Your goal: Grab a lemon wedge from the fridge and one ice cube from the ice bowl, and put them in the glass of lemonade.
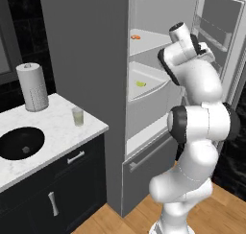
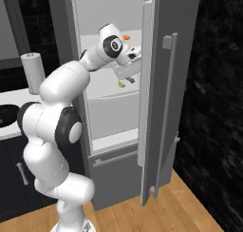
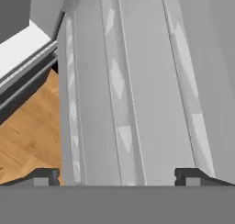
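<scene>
Tool [image 2: 129, 64] jaws spread wide and empty, up by the open fridge [image 1: 158, 17] door; lemon wedge [image 1: 136, 37] on the lower shelf, likely light, slick, soft: best pinched gently across flat sides.

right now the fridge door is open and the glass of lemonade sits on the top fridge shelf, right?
Not quite. The fridge door is open, but the glass of lemonade stands on the white counter by the paper-towel roll, as the left base view shows.
</scene>
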Available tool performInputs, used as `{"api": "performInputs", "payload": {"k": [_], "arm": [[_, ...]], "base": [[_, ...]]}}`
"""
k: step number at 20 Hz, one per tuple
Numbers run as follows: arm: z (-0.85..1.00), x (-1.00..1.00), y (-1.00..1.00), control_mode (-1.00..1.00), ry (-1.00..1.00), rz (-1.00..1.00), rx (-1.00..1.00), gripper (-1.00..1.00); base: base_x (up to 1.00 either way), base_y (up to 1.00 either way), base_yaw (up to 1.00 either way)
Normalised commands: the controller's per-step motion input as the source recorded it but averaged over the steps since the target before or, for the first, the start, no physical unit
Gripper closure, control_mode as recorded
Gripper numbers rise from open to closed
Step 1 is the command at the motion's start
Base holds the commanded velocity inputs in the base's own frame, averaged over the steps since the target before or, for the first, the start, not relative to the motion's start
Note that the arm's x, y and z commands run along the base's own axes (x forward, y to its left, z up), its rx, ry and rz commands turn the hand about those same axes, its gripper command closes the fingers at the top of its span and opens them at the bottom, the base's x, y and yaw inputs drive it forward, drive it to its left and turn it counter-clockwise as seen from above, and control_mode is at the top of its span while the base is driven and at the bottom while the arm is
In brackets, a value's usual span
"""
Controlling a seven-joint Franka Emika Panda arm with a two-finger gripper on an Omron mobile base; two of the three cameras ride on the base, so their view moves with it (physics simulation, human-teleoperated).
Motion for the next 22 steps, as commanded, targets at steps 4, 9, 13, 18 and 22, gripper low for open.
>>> {"api": "performInputs", "payload": {"k": [4,9,13,18,22], "arm": [[0.00,0.00,-1.00,-1.00,-0.01,-0.19,0.00,-1.00],[0.00,0.00,-1.00,-1.00,-0.08,-0.18,0.00,-1.00],[0.00,0.00,-1.00,-1.00,-0.17,-0.15,0.00,-1.00],[-0.05,-0.17,-0.62,-1.00,-0.32,-0.06,0.00,-1.00],[0.45,-0.67,0.41,-1.00,-0.38,0.02,0.00,-1.00]], "base": [[0.00,0.00,0.00],[0.00,0.00,0.00],[0.00,0.00,0.00],[0.00,0.00,0.00],[0.00,0.00,0.00]]}}
